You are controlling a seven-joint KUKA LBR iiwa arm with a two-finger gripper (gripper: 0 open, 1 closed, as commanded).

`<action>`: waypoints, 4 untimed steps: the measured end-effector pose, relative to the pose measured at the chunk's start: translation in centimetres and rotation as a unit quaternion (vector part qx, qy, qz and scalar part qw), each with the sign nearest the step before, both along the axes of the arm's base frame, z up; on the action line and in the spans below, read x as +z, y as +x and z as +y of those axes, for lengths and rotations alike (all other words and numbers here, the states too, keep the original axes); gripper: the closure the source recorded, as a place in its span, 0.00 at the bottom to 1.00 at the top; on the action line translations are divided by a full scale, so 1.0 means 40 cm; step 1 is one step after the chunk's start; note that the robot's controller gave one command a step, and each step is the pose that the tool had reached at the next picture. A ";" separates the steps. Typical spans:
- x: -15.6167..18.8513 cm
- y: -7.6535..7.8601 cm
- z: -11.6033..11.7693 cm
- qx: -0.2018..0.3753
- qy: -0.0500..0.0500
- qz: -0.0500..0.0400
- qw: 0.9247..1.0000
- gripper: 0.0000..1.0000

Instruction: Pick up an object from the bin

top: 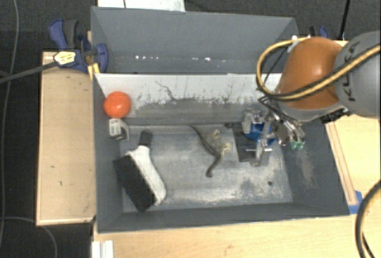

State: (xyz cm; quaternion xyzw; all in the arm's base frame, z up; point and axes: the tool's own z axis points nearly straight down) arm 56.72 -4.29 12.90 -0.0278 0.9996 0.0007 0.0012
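1 grey metal bin (309, 191) holds the lot; the gripper (260, 142) sits low at its right, wide or narrow I cannot tell; a black-and-white brush (140, 178) lies front left; a grey lizard-like toy (215, 146) lies just left of the gripper; an orange ball (117, 104) rests back left.

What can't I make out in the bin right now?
All in the camera view:
- Dark block beside the gripper: partly covered by it; kind unclear.
- Bin, far right corner: hidden under the arm's orange cover.
- Small pale thing below the orange ball: too small to name.
- Olive curved thing, mid-bin: kind unclear.
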 end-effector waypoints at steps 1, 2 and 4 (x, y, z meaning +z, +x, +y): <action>0.072 -0.017 -0.033 0.019 -0.001 -0.011 1.000 0.00; 0.054 0.010 -0.032 0.023 0.000 -0.002 1.000 0.00; -0.161 0.028 -0.062 0.063 0.000 -0.006 0.998 0.00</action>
